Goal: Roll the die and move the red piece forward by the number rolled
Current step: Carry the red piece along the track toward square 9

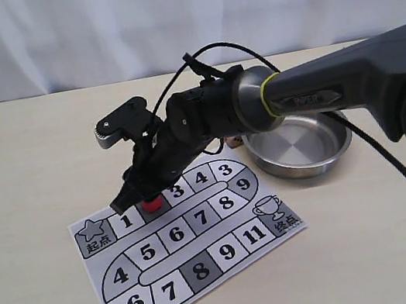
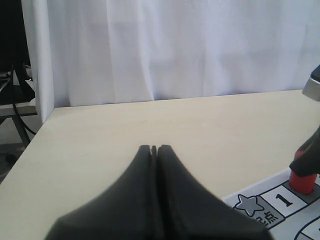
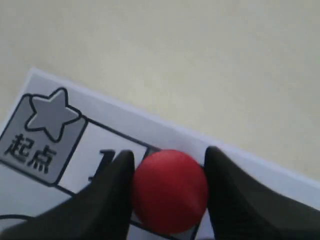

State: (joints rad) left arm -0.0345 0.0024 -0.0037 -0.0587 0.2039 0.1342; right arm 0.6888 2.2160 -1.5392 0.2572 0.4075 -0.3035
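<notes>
The red piece (image 1: 151, 204) stands on the dark square between 1 and 3 of the paper game board (image 1: 213, 296). My right gripper (image 1: 144, 199) has reached across from the right and is shut on the red piece (image 3: 170, 192), one finger touching each side, as the right gripper (image 3: 169, 152) view shows. A small tan bit that looks like the die (image 1: 234, 142) peeks out behind the arm, beside the steel bowl (image 1: 301, 170). My left gripper (image 2: 154, 148) is shut and empty, high over the bare table to the left of the board; the red piece (image 2: 303, 181) shows at its view's edge.
The board carries a star start square (image 3: 45, 115), numbered squares and a trophy square (image 1: 268, 207). A black cable (image 1: 394, 165) trails from the right arm over the bowl. White curtain hangs behind the table.
</notes>
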